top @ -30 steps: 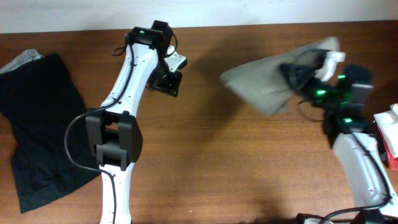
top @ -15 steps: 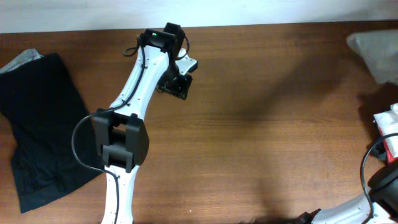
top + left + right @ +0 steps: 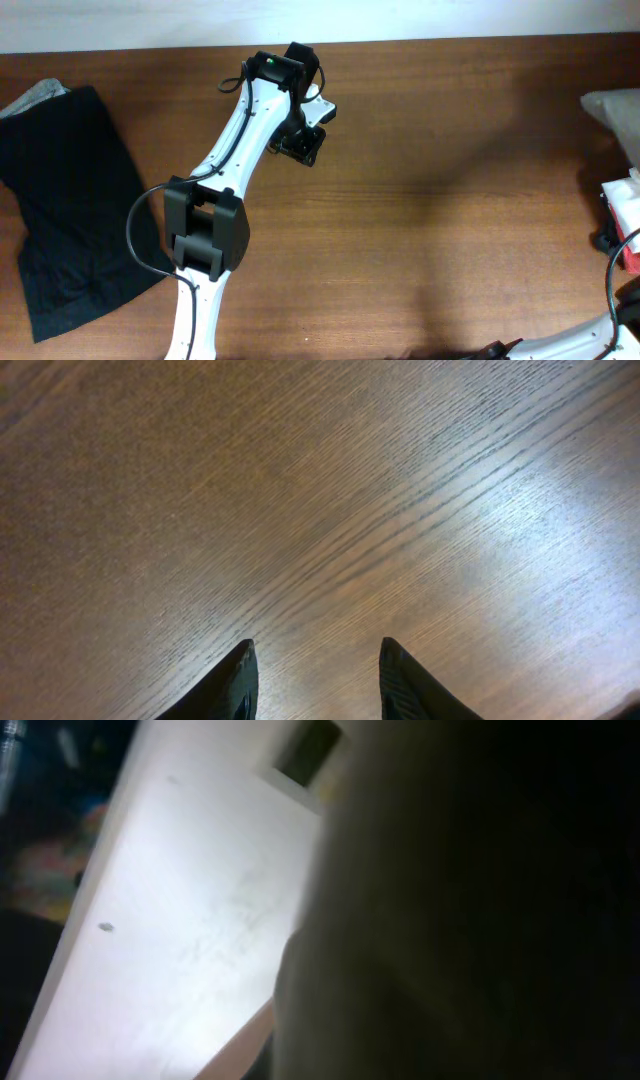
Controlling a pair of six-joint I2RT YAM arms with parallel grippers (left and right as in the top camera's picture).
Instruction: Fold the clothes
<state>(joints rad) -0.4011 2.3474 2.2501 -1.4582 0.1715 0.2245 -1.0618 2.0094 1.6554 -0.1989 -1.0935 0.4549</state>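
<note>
The pale khaki-grey shorts (image 3: 612, 106) show only as a corner at the far right edge of the table in the overhead view. In the right wrist view, dim blurred fabric (image 3: 470, 910) fills most of the frame and hides the right gripper's fingers. The right gripper itself is outside the overhead view; only part of its arm (image 3: 622, 300) shows at the lower right. My left gripper (image 3: 303, 148) hovers over bare wood at the back centre. In the left wrist view its fingers (image 3: 315, 645) are apart and empty.
A large black garment (image 3: 70, 200) lies spread at the left of the table, with a grey cloth (image 3: 35, 97) peeking out at its back corner. A white and red object (image 3: 622, 215) sits at the right edge. A pale surface (image 3: 180, 920) shows beside the fabric.
The right arm swung the khaki shorts from the back centre-right out to the far right edge. The left gripper shifted a little to the right and toward the front.
</note>
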